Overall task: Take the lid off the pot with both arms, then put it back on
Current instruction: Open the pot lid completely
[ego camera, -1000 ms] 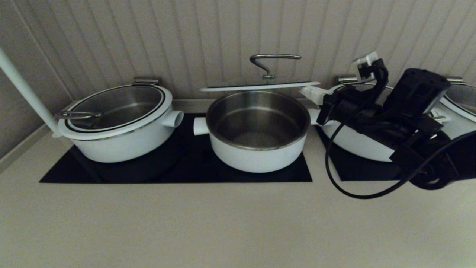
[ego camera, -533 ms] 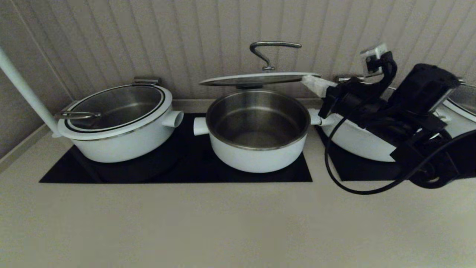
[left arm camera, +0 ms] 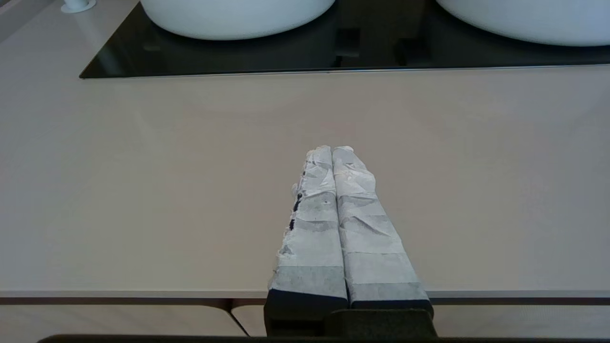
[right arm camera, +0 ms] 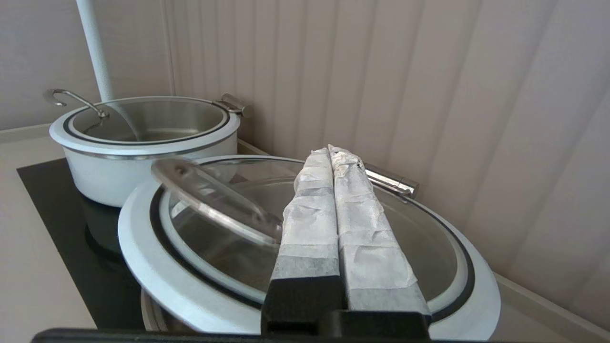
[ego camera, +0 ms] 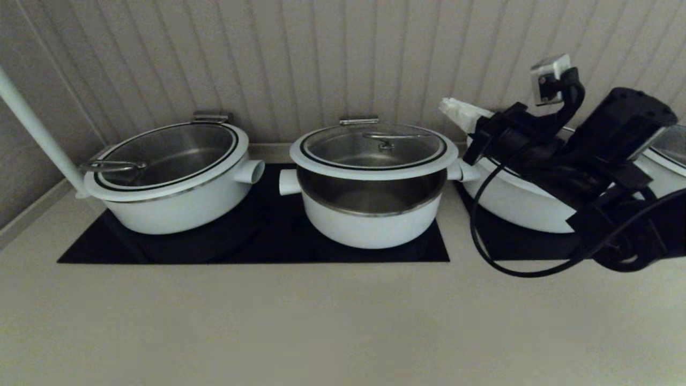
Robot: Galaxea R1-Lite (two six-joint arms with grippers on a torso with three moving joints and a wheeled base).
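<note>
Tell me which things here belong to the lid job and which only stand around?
Job: round glass lid with white rim; round white pot with steel bowl, middle; right gripper, shut, near the lid; left gripper, shut, over the beige counter.
Around: lidded white pot on the left; white pot on the right; black cooktop; white pole.

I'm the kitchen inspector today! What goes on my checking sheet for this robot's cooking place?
Surface: beige counter with a black cooktop under the pots.
Job's things: lid lies over the pot, held by no claw; steel wall shows under its front edge, so it looks not fully seated.
Clutter: lidded left pot; right pot behind the arm.
Grippers: right claw shut, empty, above the lid; left claw shut, empty, over bare counter.
Cables: black cable loops down by the right pot.
Surroundings: ribbed wall; white pole at the left.
</note>
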